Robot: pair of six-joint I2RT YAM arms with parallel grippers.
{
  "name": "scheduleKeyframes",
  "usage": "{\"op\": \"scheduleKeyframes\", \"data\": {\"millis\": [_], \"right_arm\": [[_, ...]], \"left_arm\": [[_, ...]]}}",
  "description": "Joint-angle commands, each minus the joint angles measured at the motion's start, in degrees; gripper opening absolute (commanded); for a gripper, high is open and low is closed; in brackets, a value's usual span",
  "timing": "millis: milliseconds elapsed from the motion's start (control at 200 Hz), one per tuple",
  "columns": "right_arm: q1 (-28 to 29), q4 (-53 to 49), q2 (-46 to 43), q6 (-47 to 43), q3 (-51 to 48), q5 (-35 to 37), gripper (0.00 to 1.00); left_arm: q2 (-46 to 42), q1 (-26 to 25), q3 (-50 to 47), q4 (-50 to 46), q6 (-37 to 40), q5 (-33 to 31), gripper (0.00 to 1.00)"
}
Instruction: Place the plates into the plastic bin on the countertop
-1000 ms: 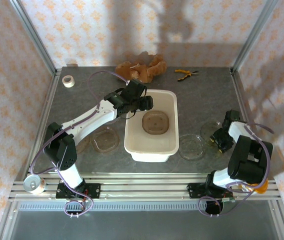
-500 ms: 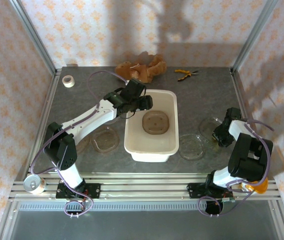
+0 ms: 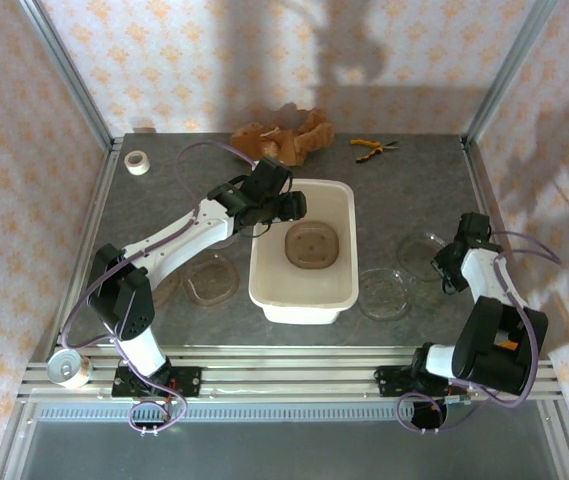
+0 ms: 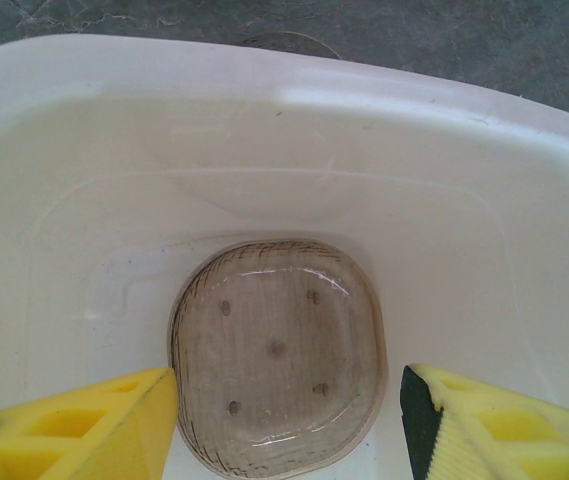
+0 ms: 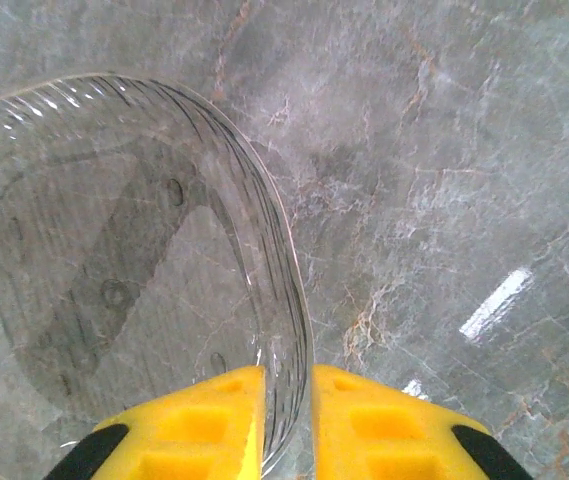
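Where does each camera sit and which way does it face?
Top external: above, behind the robot, looking down on the countertop; left arm and right arm show.
Left wrist: over the plastic bin, facing down at the brown plate; open left claw.
Right wrist: low over countertop; right claw slightly open above the rim of a clear plate.
Shared: brown plate, top external and left wrist.
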Motion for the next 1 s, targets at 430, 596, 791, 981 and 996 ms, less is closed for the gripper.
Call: {"op": "scheduleKeyframes", "data": {"millis": [430,596,791,981,996], "right_arm": [[-0.01,0.50,6.09,-3.21,-0.39,0.84,0.44],[-0.05,0.64,10.87,-4.23,1.72,-0.25,0.45],[-0.04,3.43,12.23,-4.08,0.71,0.28,0.45],[-0.06,4.93,12.97,-4.28,0.58,0.71,0.44],[-0.09,5.01,12.91,-4.34,0.61,0.85,0.44]], "left_arm": [[-0.81,0.50,-0.70,0.33,-0.87,0.88,0.63],[-0.64,0.50,-0.11,-0.49,-0.69,0.78,0.63],[-0.60,0.46,0.43,-1.26,-0.60,-0.02,0.63],[0.67,0.50,2.36,-2.27,-0.51,0.18,0.63],[0.76,0.50,2.49,-2.28,-0.51,0.22,0.63]]}}
